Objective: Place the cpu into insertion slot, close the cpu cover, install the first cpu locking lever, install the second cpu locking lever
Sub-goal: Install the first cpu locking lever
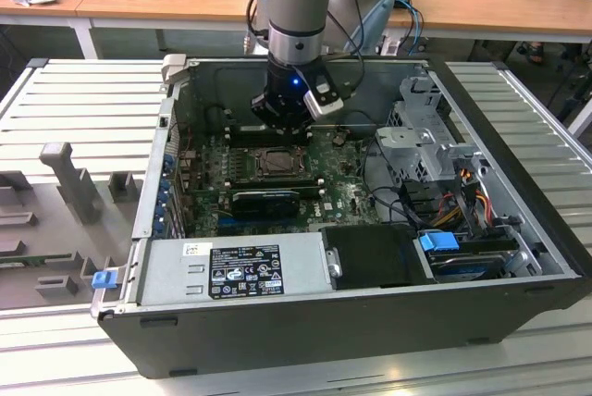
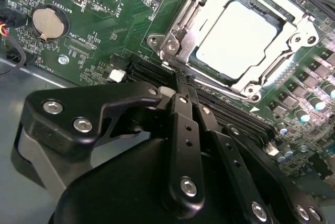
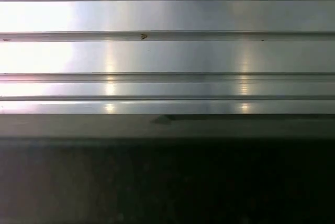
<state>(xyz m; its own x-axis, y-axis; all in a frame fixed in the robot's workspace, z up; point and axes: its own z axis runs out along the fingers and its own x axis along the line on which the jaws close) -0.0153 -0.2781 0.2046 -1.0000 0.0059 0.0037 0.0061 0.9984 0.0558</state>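
One cpu (image 2: 238, 28) sits in the one insertion slot (image 2: 272, 72), its pale top framed by the cpu cover (image 2: 180, 28), which lies flat over it. In the second wrist view the gripper (image 2: 183, 96) has its fingers drawn together, nothing between them, tips just beside the cover's near corner and edge; the slot lies straight ahead of the tips. In the exterior view the gripper (image 1: 289, 120) hangs just above the slot (image 1: 275, 163) inside the computer case (image 1: 370, 322).
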